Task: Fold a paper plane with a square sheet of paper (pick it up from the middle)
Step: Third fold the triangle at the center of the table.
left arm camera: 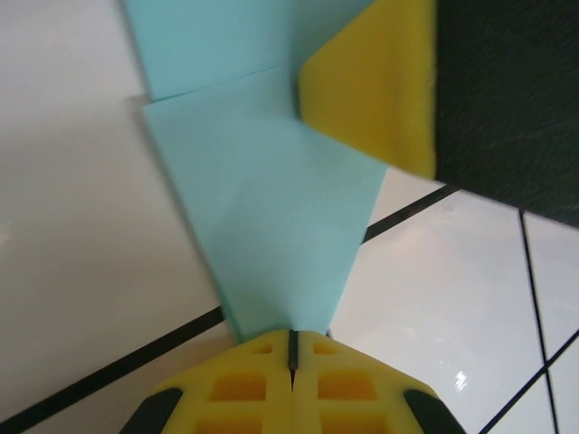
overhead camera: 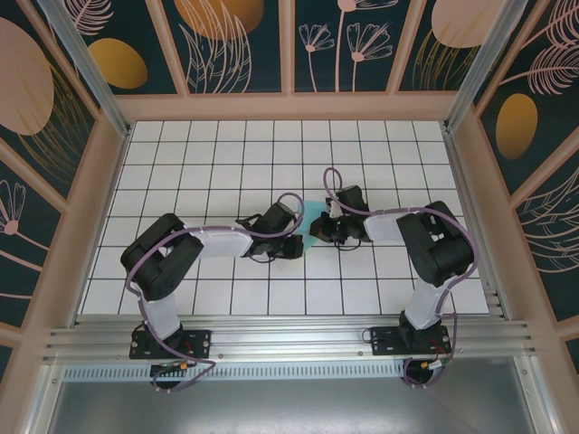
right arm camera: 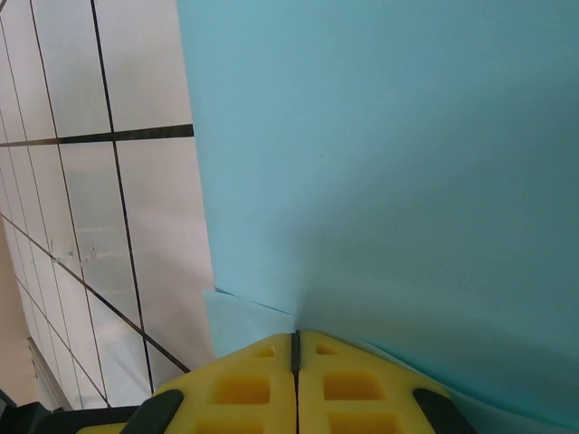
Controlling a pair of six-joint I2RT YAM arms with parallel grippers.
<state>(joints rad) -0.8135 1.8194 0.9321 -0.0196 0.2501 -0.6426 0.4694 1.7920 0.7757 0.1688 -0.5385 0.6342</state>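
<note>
A white desk [overhead camera: 226, 154] ruled by thin black lines into square tiles lies inside a boxed enclosure. Pale wooden frames [overhead camera: 289, 107] border it on three sides, holding dark teal wall panels [overhead camera: 240, 45] painted with pale leaves, flowers and orange ovals. Aluminium rails [overhead camera: 289, 339] run along the near edge; slanted metal posts [overhead camera: 86, 63] rise at the back corners. The tiles shine glossily

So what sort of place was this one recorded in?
Probably a purpose-built robot test cell: a white gridded table, the left arm and right arm bolted to an aluminium rail, and wood-framed walls with leaf-patterned panels.
</note>
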